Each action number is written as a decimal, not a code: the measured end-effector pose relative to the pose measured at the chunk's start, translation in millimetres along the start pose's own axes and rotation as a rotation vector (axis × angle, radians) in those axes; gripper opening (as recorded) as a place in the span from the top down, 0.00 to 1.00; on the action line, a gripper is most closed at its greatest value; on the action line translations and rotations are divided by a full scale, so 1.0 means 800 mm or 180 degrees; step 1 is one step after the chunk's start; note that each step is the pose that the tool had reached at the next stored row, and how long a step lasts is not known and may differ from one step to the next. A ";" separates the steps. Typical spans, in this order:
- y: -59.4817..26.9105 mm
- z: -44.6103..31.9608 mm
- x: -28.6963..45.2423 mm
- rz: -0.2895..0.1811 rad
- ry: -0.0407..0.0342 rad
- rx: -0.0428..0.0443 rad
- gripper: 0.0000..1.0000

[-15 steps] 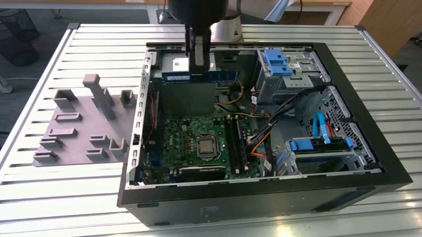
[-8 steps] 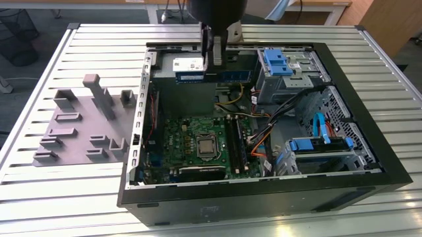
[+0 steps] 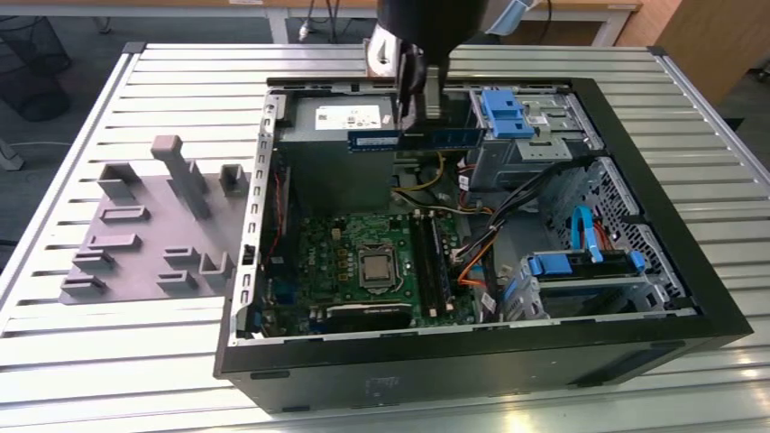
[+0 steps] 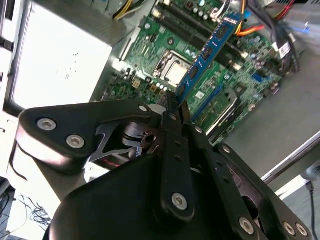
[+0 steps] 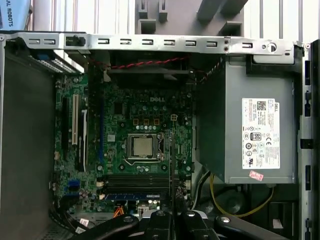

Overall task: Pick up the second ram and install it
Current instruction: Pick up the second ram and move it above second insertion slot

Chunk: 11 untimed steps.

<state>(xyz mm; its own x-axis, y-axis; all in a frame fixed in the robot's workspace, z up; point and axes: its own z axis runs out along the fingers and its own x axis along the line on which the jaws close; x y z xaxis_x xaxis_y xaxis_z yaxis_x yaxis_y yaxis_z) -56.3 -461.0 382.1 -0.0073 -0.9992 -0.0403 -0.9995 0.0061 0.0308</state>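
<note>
On the exterior view's left you see the grey fixture [image 3: 151,230] lying on the slatted counter [image 3: 85,352], well apart from the work; nothing of the task is there now. Moving right, you come to the open computer case [image 3: 481,361], and above its upper part hangs the hand [image 3: 416,115], closed on the second ram [image 3: 416,138], which it grips near the middle of the stick. The long axis of the stick runs across, from the exterior view's left to its right, and the board is held on edge, above the open case and not yet near the board below. In the second wrist view the second ram [image 4: 210,47] reaches straight out from between the fingers [image 4: 172,145] toward the motherboard [image 4: 235,85]. The memory slots [image 3: 434,257] lie lower in the exterior view, beside the processor socket [image 3: 377,267], and their long axis seems to run crosswise to the stick as it is held now, so I judge that this difference of direction is what matters.
</note>
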 end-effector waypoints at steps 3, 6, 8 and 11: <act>-0.010 -0.0003 0.0000 0.0000 0.0000 0.0000 0.86; -0.011 -0.0003 0.0000 0.0000 0.0000 0.0000 0.86; -0.011 -0.0003 -0.0001 0.0000 0.0000 0.0000 0.86; -0.012 -0.0004 -0.0001 0.0000 0.0000 0.0000 0.86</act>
<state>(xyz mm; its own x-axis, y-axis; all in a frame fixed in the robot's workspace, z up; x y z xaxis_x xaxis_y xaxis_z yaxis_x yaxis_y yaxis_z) -46.7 -461.0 382.1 -0.0073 -0.9992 -0.0403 -0.9995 0.0061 0.0308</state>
